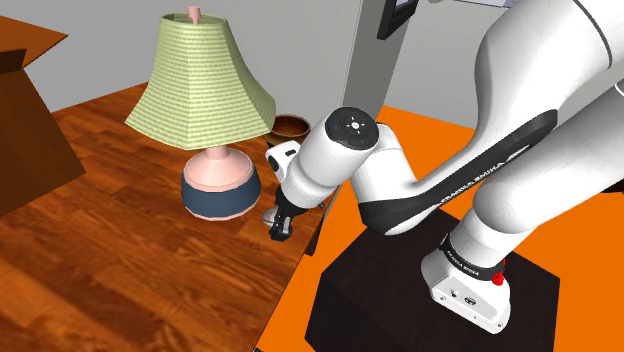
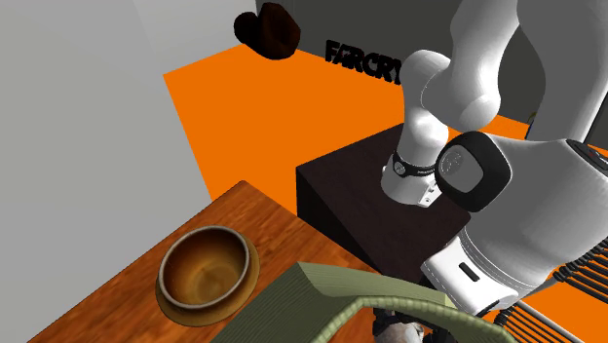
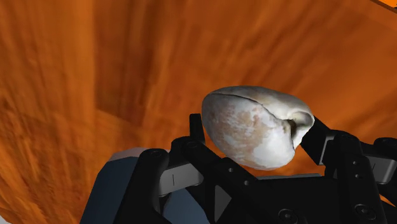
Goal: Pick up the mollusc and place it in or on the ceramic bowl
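The shell (image 3: pixel 254 130) is a rounded, egg-like form, off-white with pale pinkish-brown mottling and a curled lip at one end. My tool (image 3: pixel 256 141) is pinching it: the two black fingers press on its opposite sides, and it sits right at their tips, above the brown wooden desk (image 1: pixel 150 270).

In the shoulder view I hang low over the desk, close to its right edge, where it meets the orange floor (image 2: pixel 244 107). Just to the left stands a lamp (image 1: pixel 205 95) with a ribbed green shade, a pink neck and a dark blue base. That base also shows close beside my fingers in the wrist view. The glossy brown bowl (image 2: pixel 207 275) stands empty farther back, near the grey wall. The lamp's wide shade reaches out beside it, on the side toward me. My black stand (image 1: pixel 400 300) sits to the right of the desk.

I cannot tell whether the shell is clear of the wood or resting on it.
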